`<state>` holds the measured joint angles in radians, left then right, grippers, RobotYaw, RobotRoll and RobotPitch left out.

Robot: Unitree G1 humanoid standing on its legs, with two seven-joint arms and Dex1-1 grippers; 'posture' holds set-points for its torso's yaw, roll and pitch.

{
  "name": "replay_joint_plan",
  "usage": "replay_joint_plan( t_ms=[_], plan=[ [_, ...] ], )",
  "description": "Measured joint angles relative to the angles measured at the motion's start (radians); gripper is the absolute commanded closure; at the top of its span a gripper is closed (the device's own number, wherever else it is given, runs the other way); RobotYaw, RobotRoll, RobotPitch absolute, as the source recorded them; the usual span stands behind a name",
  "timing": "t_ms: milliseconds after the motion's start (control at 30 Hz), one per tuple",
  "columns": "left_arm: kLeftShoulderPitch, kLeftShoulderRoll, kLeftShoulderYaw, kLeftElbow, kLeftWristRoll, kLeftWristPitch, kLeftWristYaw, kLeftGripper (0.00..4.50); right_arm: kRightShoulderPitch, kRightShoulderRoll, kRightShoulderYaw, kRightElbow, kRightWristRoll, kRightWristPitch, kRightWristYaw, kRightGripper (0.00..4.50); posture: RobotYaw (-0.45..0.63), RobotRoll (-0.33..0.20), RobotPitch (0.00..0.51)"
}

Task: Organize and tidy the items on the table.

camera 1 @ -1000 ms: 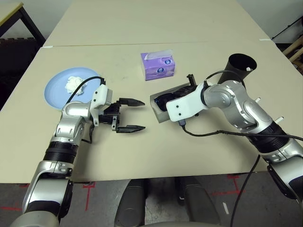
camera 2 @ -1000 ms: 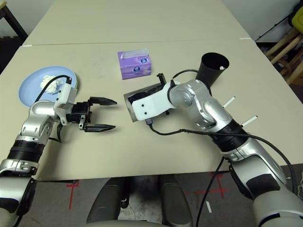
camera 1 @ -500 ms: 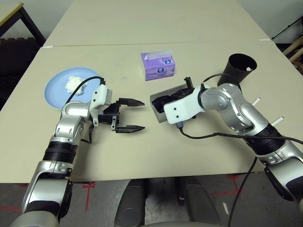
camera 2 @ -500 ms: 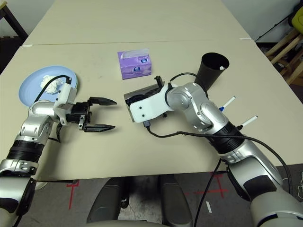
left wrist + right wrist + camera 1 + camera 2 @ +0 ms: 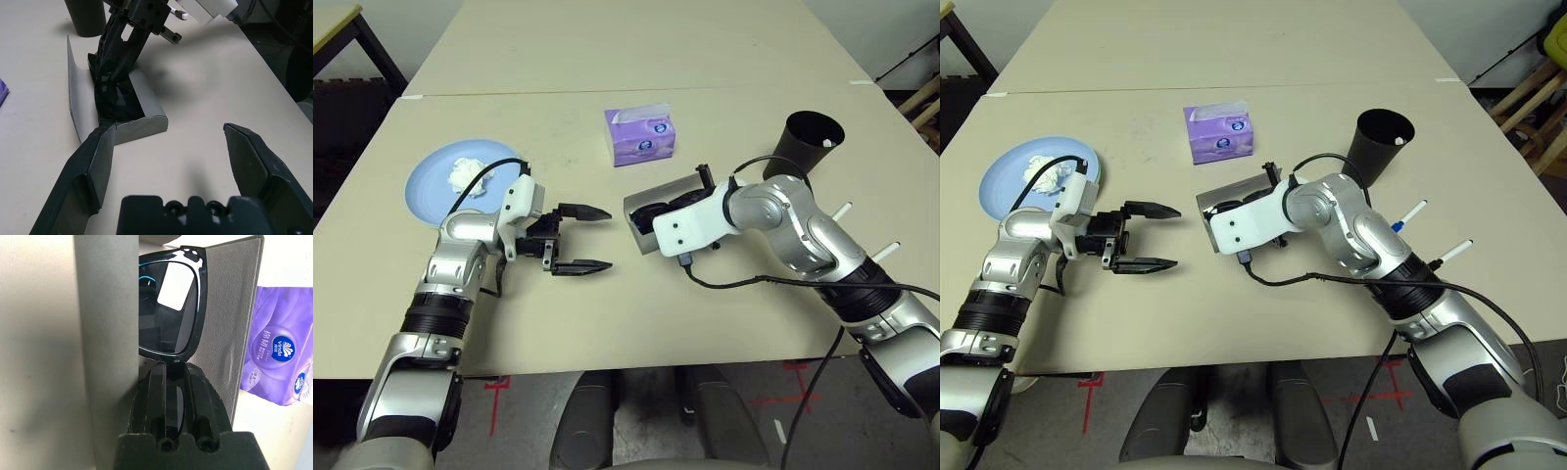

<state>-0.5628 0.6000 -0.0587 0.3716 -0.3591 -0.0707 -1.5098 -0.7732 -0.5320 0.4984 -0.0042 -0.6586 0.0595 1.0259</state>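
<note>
A: While both arms sit over the worktop (image 5: 607, 323), what lies where, biggest first?

B: Worktop is pale beige and carries everything. Light blue plate (image 5: 429, 191) lies behind the left pincer (image 5: 582, 238), on its outer side, with a crumpled white tissue wad (image 5: 463, 173) on it. Purple tissue box (image 5: 640, 136) stands beyond both pincers, between them. Black tapered cup (image 5: 811, 140) stands upright, out past the right arm.

A: And the case?

B: Grey oblong glasses case (image 5: 1224, 201) lies open, just ahead of the left pincer's tips, apart from them. Right pincer (image 5: 169, 382) reaches into it.

A: Pincer states?

B: Left: fingers (image 5: 90, 171) spread wide, holding nothing, aimed at the case. Right: clamped on the black sunglasses (image 5: 168, 308), pinching the frame at the bridge; glasses are partly inside the case, against its raised lid.

A: Smaller bits?

B: One blue-and-white marker (image 5: 1410, 213) lies beside the right forearm, a second white pen (image 5: 1452, 252) just past it.
</note>
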Motion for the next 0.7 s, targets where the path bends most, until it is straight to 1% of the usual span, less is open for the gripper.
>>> replay_joint_plan(
  t_ms=[300, 700],
  plan=[
    [0.0, 0.0, 0.0, 0.0, 0.0, 0.001, 0.0, 0.0, -0.001, -0.007, 0.0, 0.002, 0.016, -0.006, 0.017, 4.14, 0.09, 0.0, 0.186],
    [0.0, 0.0, 0.0, 0.0, 0.0, 0.001, 0.0, 0.0, -0.024, -0.004, -0.001, 0.001, 0.04, 0.033, 0.073, 4.14, 0.09, 0.0, 0.185]
  ],
)
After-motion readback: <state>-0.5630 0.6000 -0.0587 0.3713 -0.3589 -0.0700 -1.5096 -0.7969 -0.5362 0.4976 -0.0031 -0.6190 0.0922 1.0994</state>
